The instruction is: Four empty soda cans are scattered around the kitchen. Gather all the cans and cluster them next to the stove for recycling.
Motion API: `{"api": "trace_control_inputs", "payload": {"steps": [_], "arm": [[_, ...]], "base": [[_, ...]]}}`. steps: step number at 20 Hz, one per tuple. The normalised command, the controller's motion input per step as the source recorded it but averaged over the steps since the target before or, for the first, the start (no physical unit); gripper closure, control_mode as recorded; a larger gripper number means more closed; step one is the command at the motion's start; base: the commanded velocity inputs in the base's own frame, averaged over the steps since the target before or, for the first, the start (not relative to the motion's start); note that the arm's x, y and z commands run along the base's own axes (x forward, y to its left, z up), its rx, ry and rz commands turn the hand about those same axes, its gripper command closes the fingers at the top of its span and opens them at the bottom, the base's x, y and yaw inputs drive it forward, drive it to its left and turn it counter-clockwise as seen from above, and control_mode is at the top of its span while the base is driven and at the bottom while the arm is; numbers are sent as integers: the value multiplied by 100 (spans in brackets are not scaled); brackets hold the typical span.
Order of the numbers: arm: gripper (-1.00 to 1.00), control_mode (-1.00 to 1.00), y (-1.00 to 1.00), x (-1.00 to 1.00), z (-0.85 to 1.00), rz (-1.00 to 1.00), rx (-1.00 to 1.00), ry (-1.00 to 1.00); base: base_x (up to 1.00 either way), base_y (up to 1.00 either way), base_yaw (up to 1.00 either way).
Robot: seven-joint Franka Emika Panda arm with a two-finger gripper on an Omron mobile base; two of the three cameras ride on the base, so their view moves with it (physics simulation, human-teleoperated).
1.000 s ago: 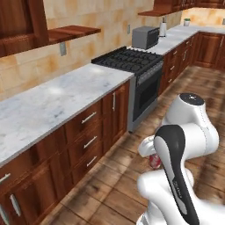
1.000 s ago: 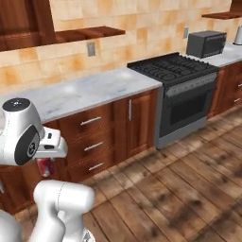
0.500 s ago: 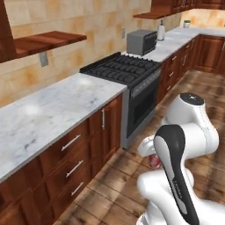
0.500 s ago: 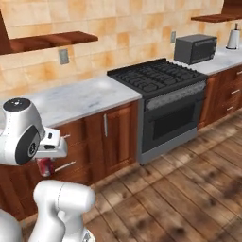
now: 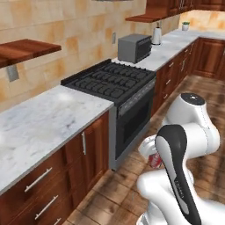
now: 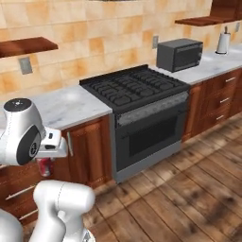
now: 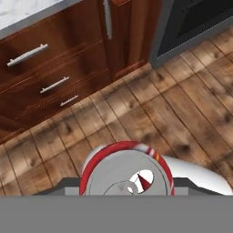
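Grey toaster oven [image 6: 179, 54], what looks like a paper-towel roll [image 6: 222, 42], marble counter [image 5: 48, 118], wooden shelf [image 6: 26, 46]

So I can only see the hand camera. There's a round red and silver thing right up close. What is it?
Observer: It's a small red soda can, hanging under the robot's hand above the wood plank floor.
Child: Is the stove close?
Observer: Yes, the black stove with grated burners stands just ahead, to the right of the arm in the right base view.
Child: Is there somewhere to put the can?
Observer: The white-grey marble counter touches the stove's left side.
Child: What's on the stove's other side?
Observer: A small grey toaster oven sits on the counter there.
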Motion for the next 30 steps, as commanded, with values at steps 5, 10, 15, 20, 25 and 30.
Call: {"api": "trace_control_inputs", "payload": {"steps": [5,10,15,20,25,30], "arm": [[100,100,0,0,0,0,0,0],[100,100,0,0,0,0,0,0],[100,100,0,0,0,0,0,0],[100,100,0,0,0,0,0,0],[100,100,0,0,0,0,0,0],[100,-100,0,1,0,0,0,-1]], "base": [[100,-16,0],[100,-2,2],[100,-15,3],[100,11,0],[55,0,0],[0,0,0]]}}
